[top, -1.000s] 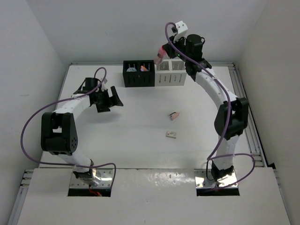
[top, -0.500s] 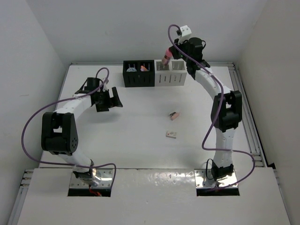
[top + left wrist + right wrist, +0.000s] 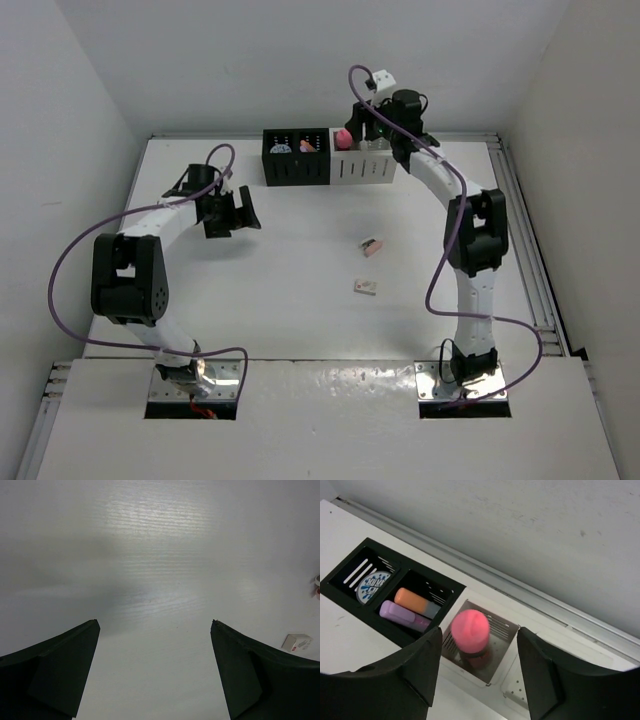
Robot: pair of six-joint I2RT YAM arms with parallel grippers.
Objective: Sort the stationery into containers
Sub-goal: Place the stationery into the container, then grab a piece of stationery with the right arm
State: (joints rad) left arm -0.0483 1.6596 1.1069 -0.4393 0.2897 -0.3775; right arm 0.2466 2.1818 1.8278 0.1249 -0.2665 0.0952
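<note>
Right tool (image 3: 480, 629), one tube (image 3: 469, 626), two erasers (image 3: 372, 246) (image 3: 365, 287)

A white table (image 3: 300, 320) lies under the left claw (image 3: 245, 212) and spreads out all around it. Thin lines run across its top, like wood. Ahead of that claw a soft patch of light (image 3: 150, 525) shines on the table, with a gray shadow (image 3: 55, 560) to its left. Just past the right claw (image 3: 352, 128) stands a plain white back wall (image 3: 250, 60), with a metal rail (image 3: 520, 587) along its foot. A left wall (image 3: 50, 150) and a right wall (image 3: 590, 150), white too, stand out to the sides of the claws. Well back from both claws lies a shiny white board (image 3: 330, 420).
</note>
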